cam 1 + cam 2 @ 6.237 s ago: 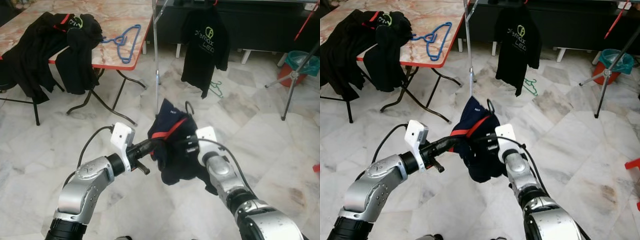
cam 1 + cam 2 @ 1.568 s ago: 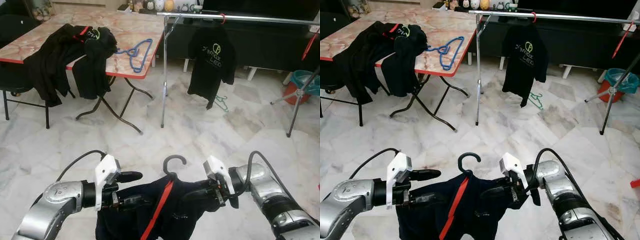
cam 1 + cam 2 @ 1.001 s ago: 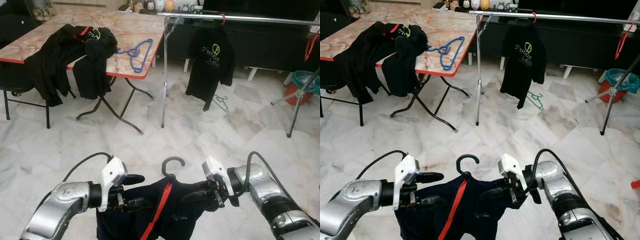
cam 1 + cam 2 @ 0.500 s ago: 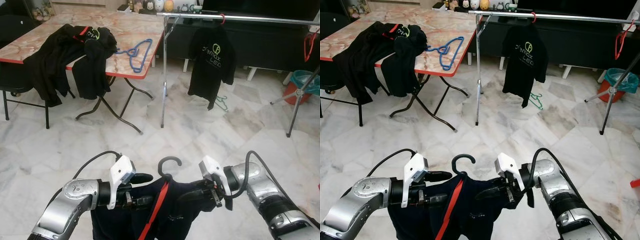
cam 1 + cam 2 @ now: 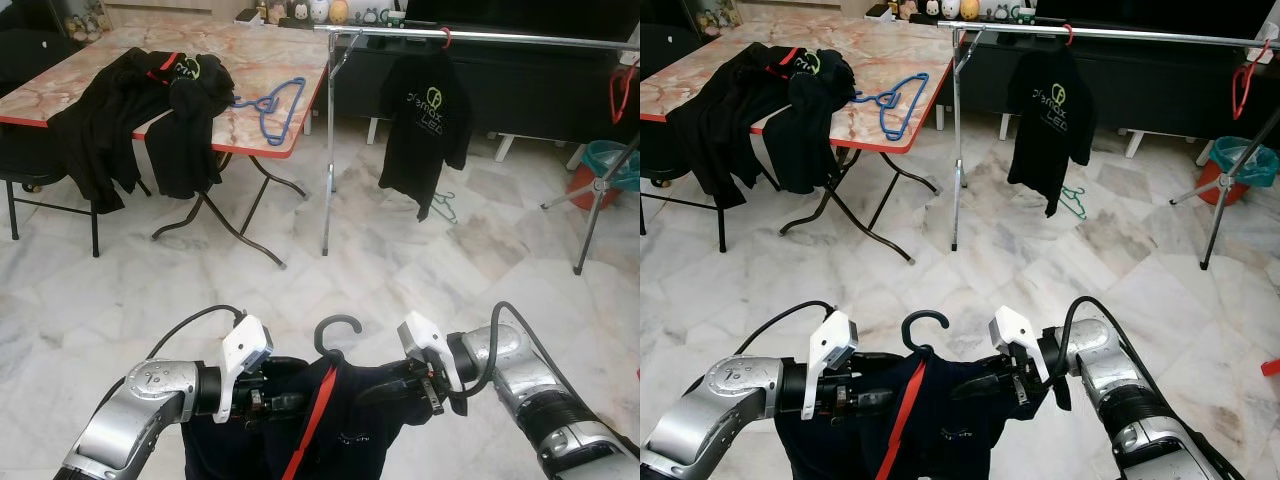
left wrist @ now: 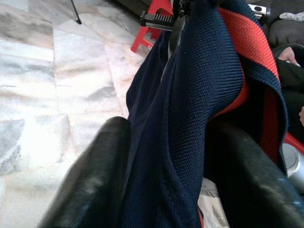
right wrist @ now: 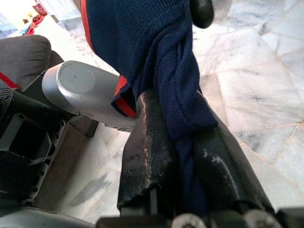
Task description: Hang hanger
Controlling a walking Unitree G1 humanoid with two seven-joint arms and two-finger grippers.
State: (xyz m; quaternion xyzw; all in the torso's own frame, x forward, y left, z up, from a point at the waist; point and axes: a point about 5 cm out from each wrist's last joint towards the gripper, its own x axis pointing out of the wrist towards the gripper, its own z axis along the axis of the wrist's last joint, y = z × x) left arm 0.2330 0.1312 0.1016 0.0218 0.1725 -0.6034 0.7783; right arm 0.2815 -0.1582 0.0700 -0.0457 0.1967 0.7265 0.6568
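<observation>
Marble floor point(image 5: 420, 260) wide open from 10 to 2 o'clock, bare tiles running up to the far furniture. At 10 o'clock, a folding table point(image 5: 255, 128) with a red edge, black clothes point(image 5: 120, 120) draped over its near side and a blue hanger point(image 5: 270, 100) lying flat near its corner. From 12 to 2 o'clock, a metal clothes rail point(image 5: 480, 36) running crosswise, its upright post point(image 5: 327, 150) at 12 o'clock; a black T-shirt point(image 5: 425, 125) hung from it just right of the post, free rail beyond toward a red hanger point(image 5: 622, 90) at the far end. Tripod legs point(image 5: 590, 200) and a teal bin point(image 5: 612, 160) at 2 o'clock.

Low at 6 o'clock, a navy shirt point(image 5: 350, 420) with a red stripe, on a black hanger point(image 5: 335, 335) — long axis crosswise from gripper to gripper, hook upright, its open curl toward the right, shirt body hanging down. Left gripper point(image 5: 280, 403) open around the shirt's left shoulder, cloth bunched between both fingers point(image 6: 99, 175). Right gripper point(image 5: 385, 390) pinched tight on the right shoulder — fabric twisted between its fingers point(image 7: 147, 152).
</observation>
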